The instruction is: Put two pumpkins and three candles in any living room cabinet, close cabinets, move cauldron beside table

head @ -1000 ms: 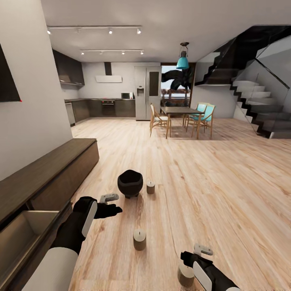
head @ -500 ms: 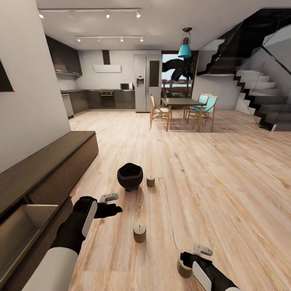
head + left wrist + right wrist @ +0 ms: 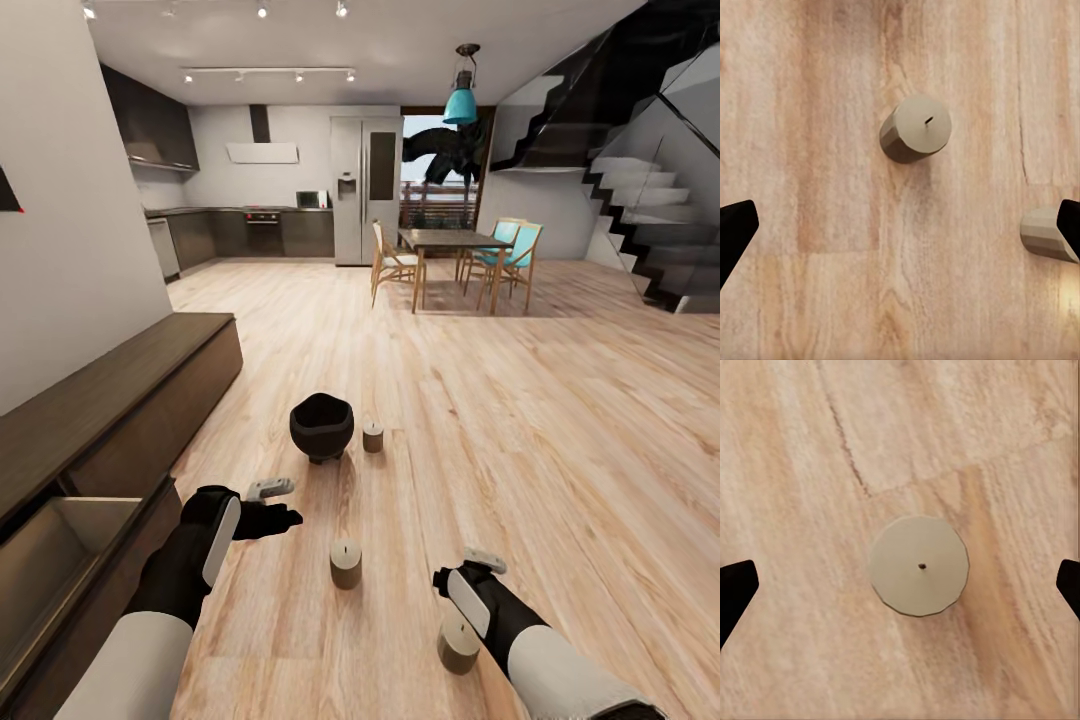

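No readable text, label, brand, number or sign anywhere.

Head view: high, facing forward and down across floor (image 3: 520, 420) toward far kitchen; both arms at lower edge. Left wrist view: straight down, close over floor, middle candle (image 3: 916, 129) off-centre. Right wrist view: straight down, closer, near candle (image 3: 919, 565) centred. Shared with head view: both candles, floor.
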